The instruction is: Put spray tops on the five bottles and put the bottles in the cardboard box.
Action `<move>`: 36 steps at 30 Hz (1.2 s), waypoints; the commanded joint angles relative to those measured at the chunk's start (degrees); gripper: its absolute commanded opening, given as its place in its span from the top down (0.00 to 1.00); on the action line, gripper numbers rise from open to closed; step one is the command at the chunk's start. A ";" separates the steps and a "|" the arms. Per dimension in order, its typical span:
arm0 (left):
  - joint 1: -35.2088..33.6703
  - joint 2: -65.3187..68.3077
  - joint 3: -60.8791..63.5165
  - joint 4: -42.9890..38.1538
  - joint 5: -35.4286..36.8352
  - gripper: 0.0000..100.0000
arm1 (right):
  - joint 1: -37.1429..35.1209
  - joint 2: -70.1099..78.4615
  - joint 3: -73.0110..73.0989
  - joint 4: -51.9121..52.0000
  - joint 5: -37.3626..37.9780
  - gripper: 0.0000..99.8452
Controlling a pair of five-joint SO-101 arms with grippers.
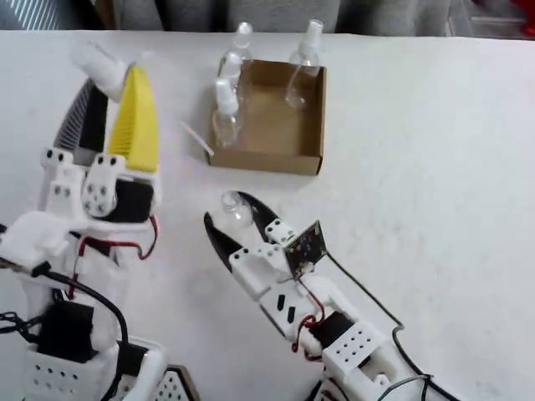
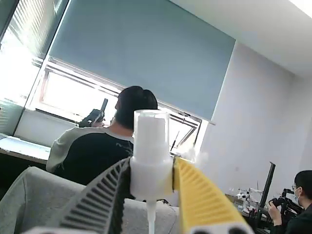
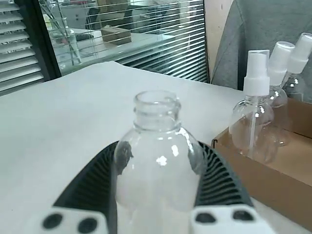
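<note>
My left gripper (image 1: 113,73) is raised over the table's left side, its black and yellow fingers shut on a white spray top (image 1: 100,60). In the left wrist view the spray top (image 2: 151,156) stands upright between the fingers of my left gripper (image 2: 151,181), its thin tube hanging down. My right gripper (image 1: 231,213) is shut on a clear bottle (image 1: 234,207) with an open neck, standing on the table in front of the cardboard box (image 1: 267,159). The right wrist view shows this bottle (image 3: 156,161) upright in my right gripper (image 3: 156,168). Several capped bottles (image 1: 226,113) stand in the box.
In the high view, the held spray top's thin white tube ends by the box's left front corner. In the right wrist view, the box wall (image 3: 263,170) and its capped bottles (image 3: 253,117) are close beside the held bottle. White table (image 1: 435,167) stretches to the right.
</note>
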 commanded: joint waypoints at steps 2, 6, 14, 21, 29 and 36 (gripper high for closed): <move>0.13 9.98 -11.16 2.11 -0.35 0.98 | -0.48 0.04 0.53 0.22 0.62 0.98; 0.75 15.25 -16.53 5.71 -2.99 0.98 | -0.48 0.04 0.53 0.22 0.62 0.98; 10.59 16.57 -17.67 17.05 -13.36 0.98 | -0.48 0.04 0.53 0.22 0.62 0.98; 12.09 16.92 -17.49 21.71 -13.45 0.98 | -0.48 0.04 0.53 0.22 0.62 0.98; 12.09 16.57 -11.96 21.27 -13.45 0.98 | -0.48 0.04 0.53 0.22 0.62 0.98; 12.09 16.48 -8.62 21.27 -13.45 0.98 | -0.48 0.04 0.53 0.22 0.62 0.98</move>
